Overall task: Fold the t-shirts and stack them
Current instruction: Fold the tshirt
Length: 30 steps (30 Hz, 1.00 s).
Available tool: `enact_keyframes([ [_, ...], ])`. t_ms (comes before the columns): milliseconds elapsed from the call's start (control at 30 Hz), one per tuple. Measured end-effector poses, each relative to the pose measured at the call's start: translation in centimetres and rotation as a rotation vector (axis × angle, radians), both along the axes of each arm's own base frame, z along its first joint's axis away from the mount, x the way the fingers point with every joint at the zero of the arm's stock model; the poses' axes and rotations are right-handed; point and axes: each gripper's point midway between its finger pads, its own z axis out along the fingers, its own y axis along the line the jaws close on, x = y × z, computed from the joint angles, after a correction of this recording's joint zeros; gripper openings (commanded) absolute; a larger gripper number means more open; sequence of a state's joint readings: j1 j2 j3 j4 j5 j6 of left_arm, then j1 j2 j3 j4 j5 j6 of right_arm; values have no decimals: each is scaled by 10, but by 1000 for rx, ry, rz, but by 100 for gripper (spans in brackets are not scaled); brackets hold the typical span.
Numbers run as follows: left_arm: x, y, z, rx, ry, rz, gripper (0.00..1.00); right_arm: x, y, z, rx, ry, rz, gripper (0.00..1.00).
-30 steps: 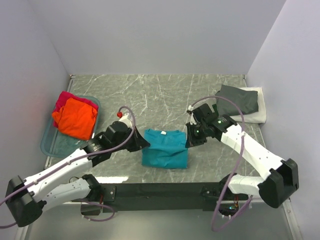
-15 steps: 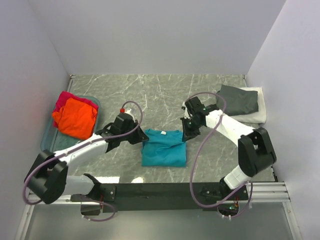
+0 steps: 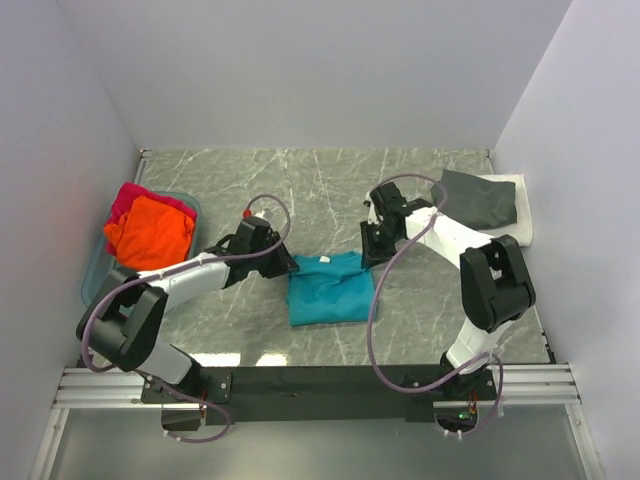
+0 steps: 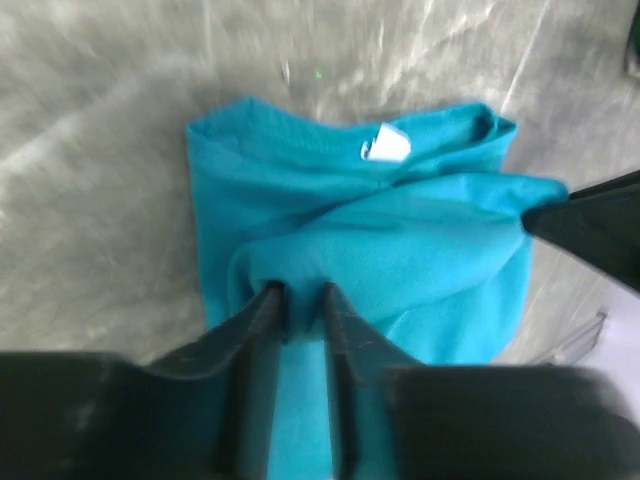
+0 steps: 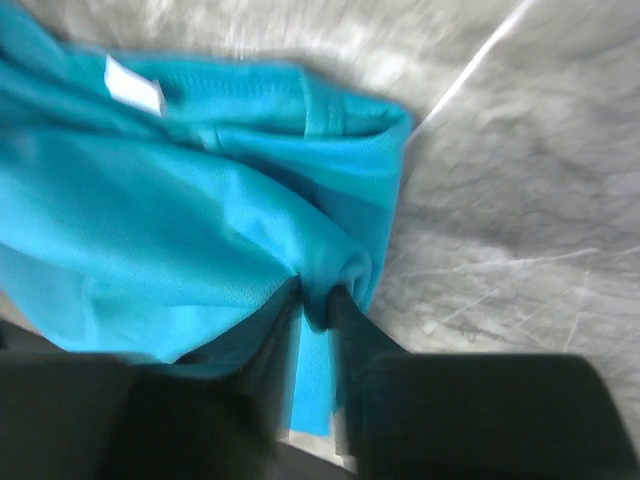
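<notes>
Teal t-shirt [image 3: 328,290] mid-surface, part folded, being released at its sides by left end effector [image 3: 290,268] and right end effector [image 3: 368,258]. Seemingly stacked: dark grey t-shirt [image 3: 478,200] on white t-shirt [image 3: 515,236]. Waiting in tub [image 3: 100,290]: orange t-shirt [image 3: 150,236], magenta-red t-shirt [image 3: 125,198].

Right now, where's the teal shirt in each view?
Top external: teal shirt just below centre, on the marble.
Left wrist: it fills the middle, collar at the top.
Right wrist: it fills the left half.
Shared landmark: white neck label, in both wrist views; a small white spot from the top.
</notes>
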State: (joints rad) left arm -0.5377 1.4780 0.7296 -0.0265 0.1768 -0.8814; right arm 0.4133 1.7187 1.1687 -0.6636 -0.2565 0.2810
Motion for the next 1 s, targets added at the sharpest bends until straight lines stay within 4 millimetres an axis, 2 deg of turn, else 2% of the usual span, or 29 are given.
enact_keyframes([
  [33, 5, 2, 2, 14, -12, 14, 43, 4, -1, 2, 2, -13, -10, 59],
  [100, 14, 6, 11, 40, -36, 47, 51, 13, -5, 12, 7, -66, -44, 65],
  [167, 24, 12, 27, 62, -82, 85, 57, 20, -8, 29, 16, -132, -61, 67],
  [267, 38, 24, 65, 83, -187, 154, 57, 28, -12, 74, 51, -283, -93, 67],
  [367, 41, 33, 103, 71, -293, 207, 57, 26, -13, 119, 111, -409, -102, 66],
  [400, 39, 32, 111, 64, -316, 212, 56, 24, -12, 128, 134, -433, -99, 65],
  [467, 32, 25, 125, 42, -355, 195, 56, 16, -8, 134, 171, -445, -83, 65],
  [500, 27, 18, 129, 31, -368, 176, 56, 10, -4, 130, 188, -436, -69, 64],
  [567, 16, 2, 128, 17, -379, 128, 56, -6, 7, 111, 208, -372, -32, 64],
  [667, -5, -20, 111, 27, -355, 49, 56, -32, 25, 72, 200, -237, 36, 64],
  [800, -20, -30, 88, 58, -318, -3, 56, -51, 52, 37, 190, -115, 116, 63],
  [900, -27, -35, 79, 71, -304, -28, 56, -47, 63, 15, 160, -44, 132, 63],
  [1000, -33, -44, 80, 62, -312, -56, 55, -19, 70, -2, 107, -24, 110, 63],
])
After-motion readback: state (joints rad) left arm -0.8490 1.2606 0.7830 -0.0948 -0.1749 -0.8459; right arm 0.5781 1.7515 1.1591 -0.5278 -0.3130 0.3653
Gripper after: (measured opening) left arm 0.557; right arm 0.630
